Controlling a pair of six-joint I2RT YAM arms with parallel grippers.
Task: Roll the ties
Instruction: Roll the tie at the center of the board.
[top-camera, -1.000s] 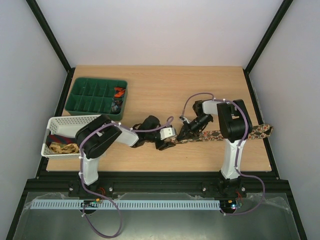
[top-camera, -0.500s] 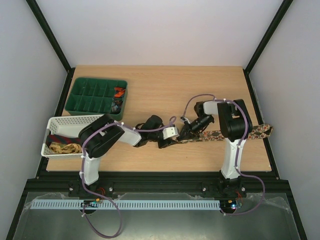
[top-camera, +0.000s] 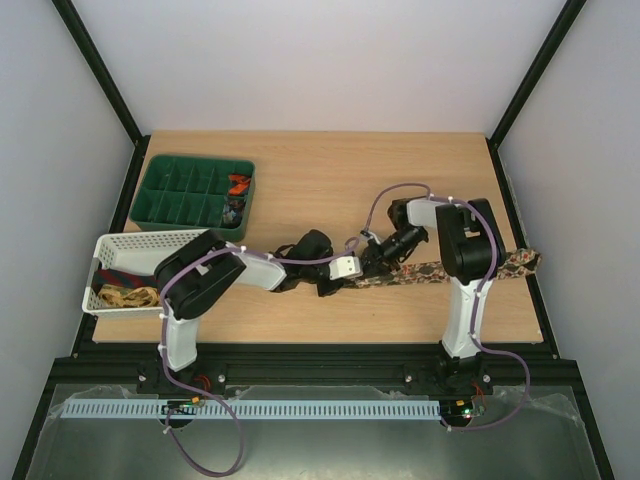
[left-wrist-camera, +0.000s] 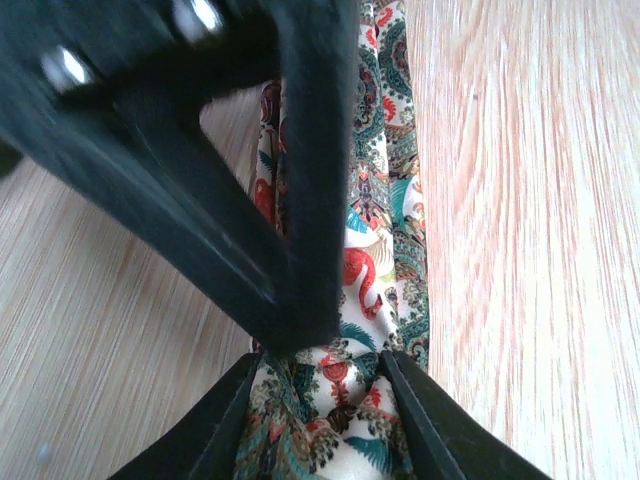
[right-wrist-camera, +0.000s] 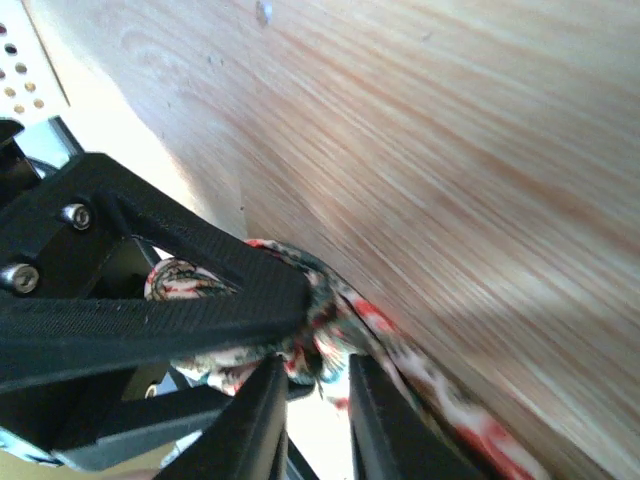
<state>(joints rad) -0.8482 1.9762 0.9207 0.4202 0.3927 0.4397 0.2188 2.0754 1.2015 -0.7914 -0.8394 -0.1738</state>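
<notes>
The dark floral tie lies flat on the wooden table, stretched left to right across the near right part. It passes under the right arm, and its wide end reaches the table's right edge. Both grippers meet at its narrow left end, close together.

The left gripper comes in from the left. Its two fingers press on either side of the bunched fabric, clamped on the tie. The right gripper points down onto the same end from behind. Its fingers stand a narrow gap apart with a fold of the tie at their tips, and I cannot tell whether they pinch it.

Over at the back left sits a green tray divided into compartments. An orange-red coil lies in one compartment by its right wall, and a dark coil in one just nearer. In front of the tray, at the table's left edge, is a white basket, partly hidden by the left arm. A gold tie lies loose inside it.
</notes>
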